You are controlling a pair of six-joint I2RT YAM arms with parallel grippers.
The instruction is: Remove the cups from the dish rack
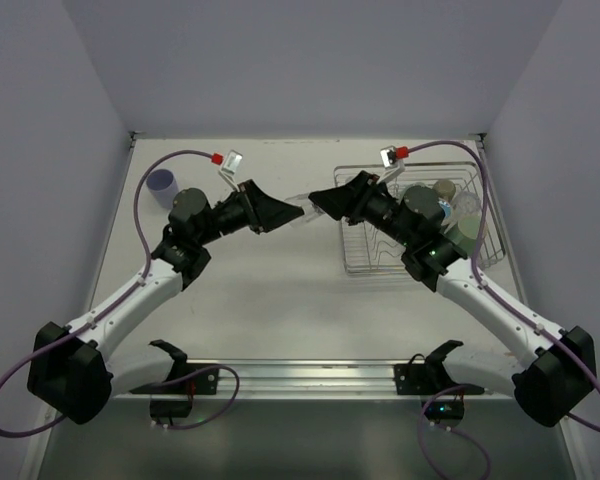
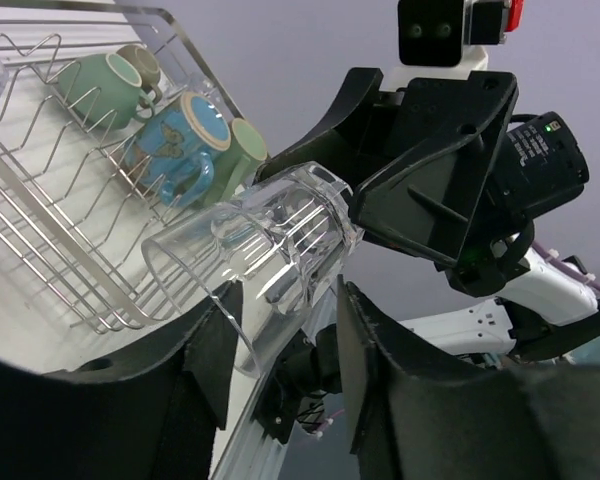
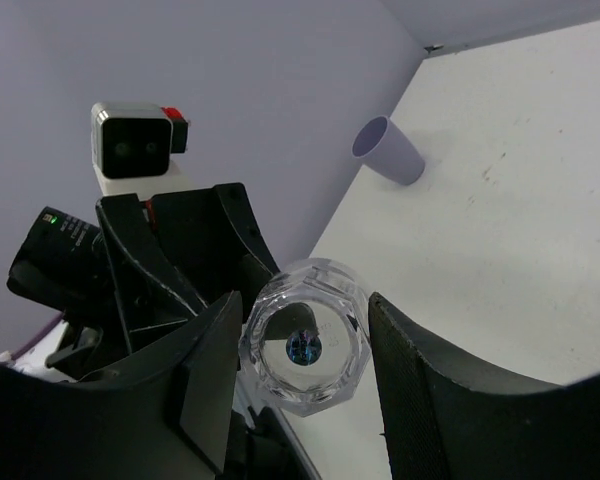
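A clear glass cup (image 1: 298, 210) hangs in mid-air between my two grippers, left of the dish rack (image 1: 360, 264). My left gripper (image 1: 290, 214) is closing on its open end; in the left wrist view the glass (image 2: 270, 235) sits between my fingers (image 2: 215, 340). My right gripper (image 1: 316, 200) is closed on the base (image 3: 305, 350), with both fingers against it. A lavender cup (image 1: 161, 183) stands at the far left. In the rack (image 2: 40, 250) are a blue mug (image 2: 185, 140), pale green mugs (image 2: 95, 85) and a small olive cup (image 2: 145, 62).
The rack stands at the far right, close to the right wall. My right arm (image 1: 425, 235) reaches over it and hides part of its contents. A metal rail (image 1: 300, 375) runs along the near edge between the arm bases.
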